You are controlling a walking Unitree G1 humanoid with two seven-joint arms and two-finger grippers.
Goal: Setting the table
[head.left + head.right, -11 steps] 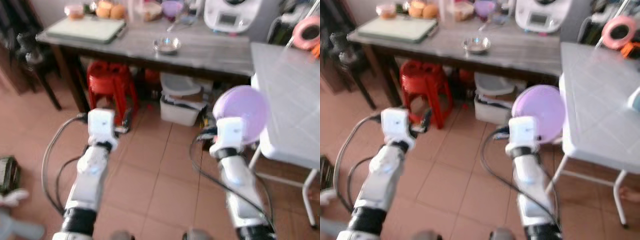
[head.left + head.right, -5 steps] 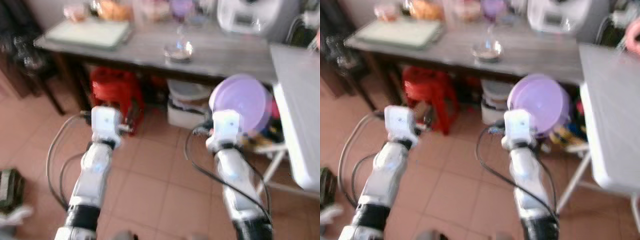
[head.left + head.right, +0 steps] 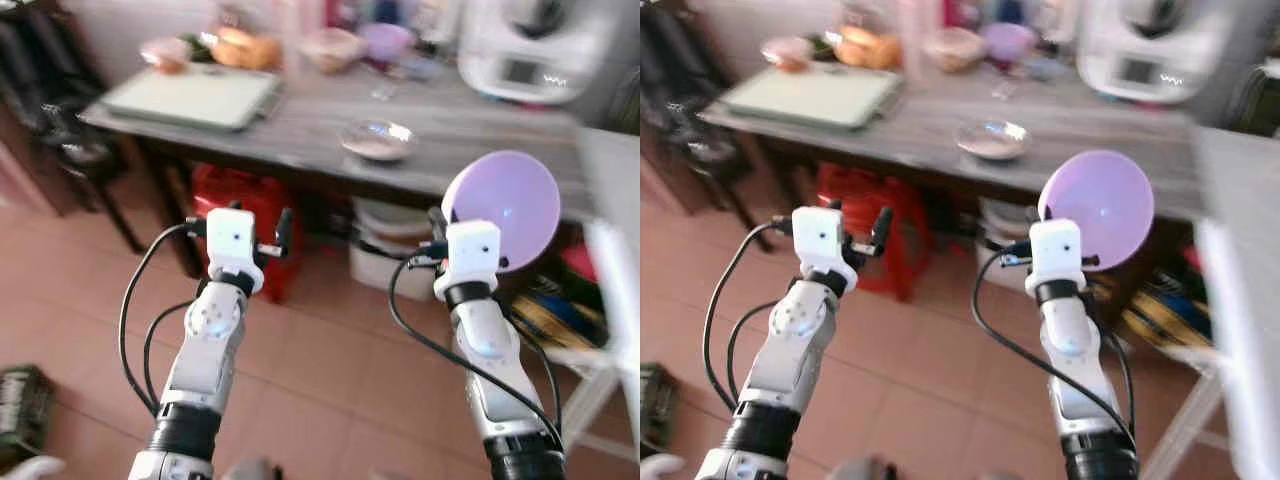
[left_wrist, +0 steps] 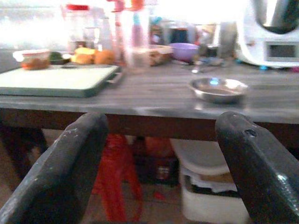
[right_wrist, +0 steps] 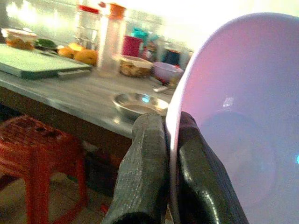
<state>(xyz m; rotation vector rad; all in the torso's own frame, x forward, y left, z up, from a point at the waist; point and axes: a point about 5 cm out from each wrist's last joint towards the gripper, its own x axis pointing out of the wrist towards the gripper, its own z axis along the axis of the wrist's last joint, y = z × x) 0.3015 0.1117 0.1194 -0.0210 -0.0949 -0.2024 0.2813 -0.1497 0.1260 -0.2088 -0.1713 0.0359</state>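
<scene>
I see my right gripper (image 5: pixel 169 163) pinching the rim of a purple bowl (image 3: pixel 505 205), one black finger on each side of the edge. The bowl stands up on its side above that gripper, with its hollow facing back toward me, and it hangs in the air in front of the long grey table (image 3: pixel 320 125). My left gripper (image 4: pixel 161 154) is held up at about the same height, well apart from the bowl, with its two black fingers (image 4: pixel 60 172) spread wide and nothing between them. On the table past both grippers sits a small shiny metal bowl (image 3: pixel 377 139), close to the front edge. Farther back are a pale green tray (image 3: pixel 195 97), some orange round things (image 4: pixel 88 56) I cannot name for sure, a few jars and bowls, and a big white kitchen machine (image 3: pixel 520 45). Under the table there is a red stool (image 3: pixel 865 225) and a white box with a lid (image 4: pixel 205 191). The right side of both head views is smeared and blurry, but the pale shape there is another table. The floor is brown tile (image 3: pixel 330 370).
</scene>
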